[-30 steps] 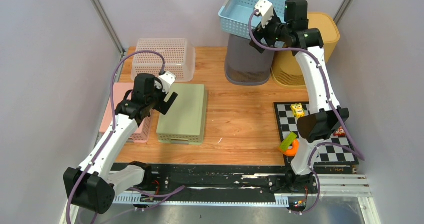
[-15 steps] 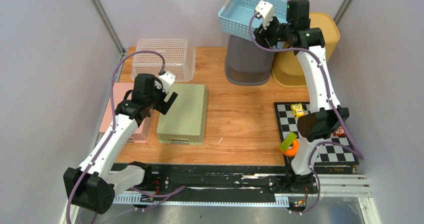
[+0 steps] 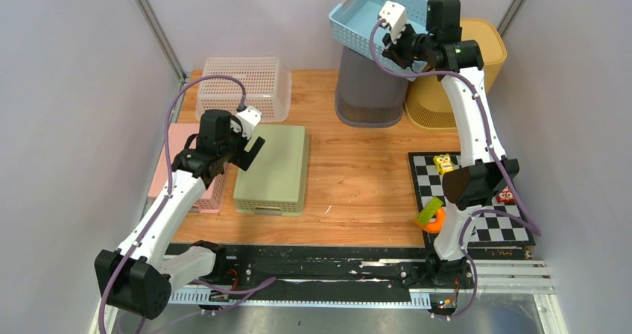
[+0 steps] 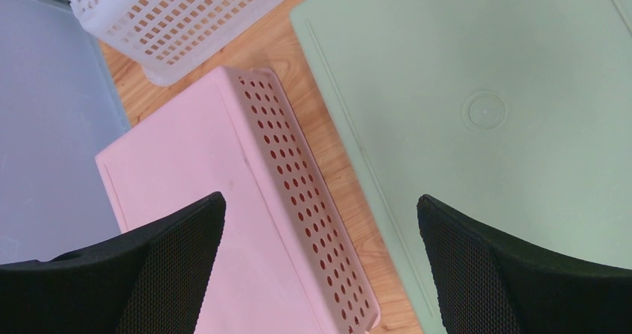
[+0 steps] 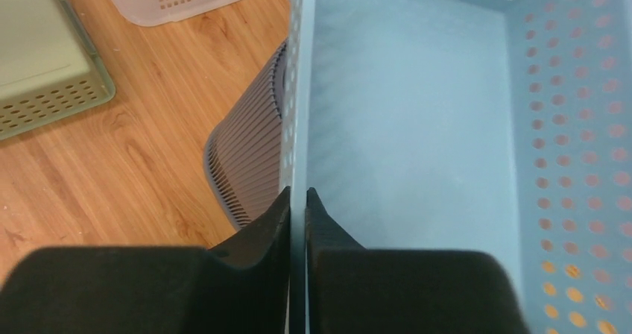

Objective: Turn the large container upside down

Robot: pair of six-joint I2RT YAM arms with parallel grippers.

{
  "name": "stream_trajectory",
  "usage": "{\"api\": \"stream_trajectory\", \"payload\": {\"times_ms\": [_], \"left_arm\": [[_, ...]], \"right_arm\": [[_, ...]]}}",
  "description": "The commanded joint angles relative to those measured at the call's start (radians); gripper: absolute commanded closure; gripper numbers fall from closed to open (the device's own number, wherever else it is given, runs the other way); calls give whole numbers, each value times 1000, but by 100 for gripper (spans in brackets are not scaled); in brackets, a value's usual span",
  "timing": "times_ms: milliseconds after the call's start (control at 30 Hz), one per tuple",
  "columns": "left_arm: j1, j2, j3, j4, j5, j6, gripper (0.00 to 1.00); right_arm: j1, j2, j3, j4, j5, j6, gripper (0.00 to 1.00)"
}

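Atop grey bin (image 3: 369,95), right gripper (image 5: 298,196) is pinching side wall of blue basket (image 5: 417,125); left gripper (image 4: 320,201) is hanging spread, well apart.

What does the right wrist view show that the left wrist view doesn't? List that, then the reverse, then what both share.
Only right wrist: the right gripper shut on the wall of the blue basket, with the grey bin below it.
Only left wrist: the open left gripper and the pink basket.
Both: the green container, the white basket and the wooden table.
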Motion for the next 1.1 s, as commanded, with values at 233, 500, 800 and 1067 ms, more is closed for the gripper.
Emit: {"api": "stream_trajectory", "payload": {"times_ms": [233, 500, 800, 1067], "left_arm": [[0, -8, -13, 21, -6, -8, 0], [0, -18, -13, 23, -9, -5, 0], [0, -30, 26, -3, 85, 29, 0], [-1, -60, 138, -68, 308, 67, 0]], "right_arm": [[3, -103, -26, 4, -110, 14, 98], [43, -390, -340, 193, -220, 280, 98], [47, -720, -839, 552, -395, 804, 98], [47, -825, -1148, 920, -493, 1347, 98]]}}
